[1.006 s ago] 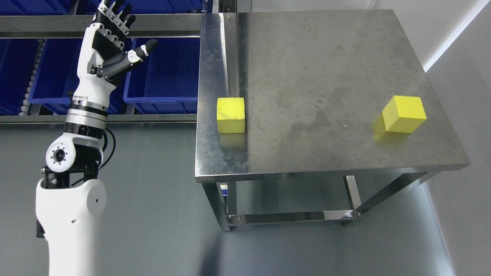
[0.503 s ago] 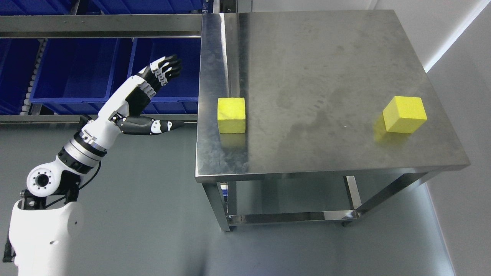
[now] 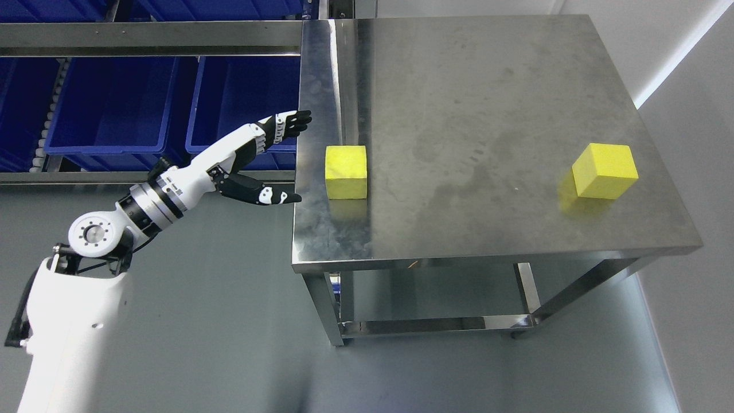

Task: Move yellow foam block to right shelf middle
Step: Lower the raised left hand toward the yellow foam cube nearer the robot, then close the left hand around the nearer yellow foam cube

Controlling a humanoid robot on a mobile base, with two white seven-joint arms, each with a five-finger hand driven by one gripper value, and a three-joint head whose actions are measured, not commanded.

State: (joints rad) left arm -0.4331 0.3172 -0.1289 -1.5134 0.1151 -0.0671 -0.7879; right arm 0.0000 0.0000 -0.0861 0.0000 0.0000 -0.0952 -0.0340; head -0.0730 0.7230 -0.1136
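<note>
The yellow foam cube [image 3: 346, 171] left of centre is waiting just beyond my left hand [image 3: 269, 155], fingers spread wide and empty, risking nudging it away.

A steel desk [image 3: 459, 86] fills the middle and right of the view, its top dull and smudged, with a lower crossbar [image 3: 436, 326] visible between its legs. Left of it stands a rack [image 3: 149, 39] with metal rails, holding blue bins [image 3: 109, 103] side by side behind the front rail. The floor [image 3: 229, 321] is plain grey, and a pale wall [image 3: 694, 103] runs along the right side with a light strip [image 3: 676, 57] slanting across it.
</note>
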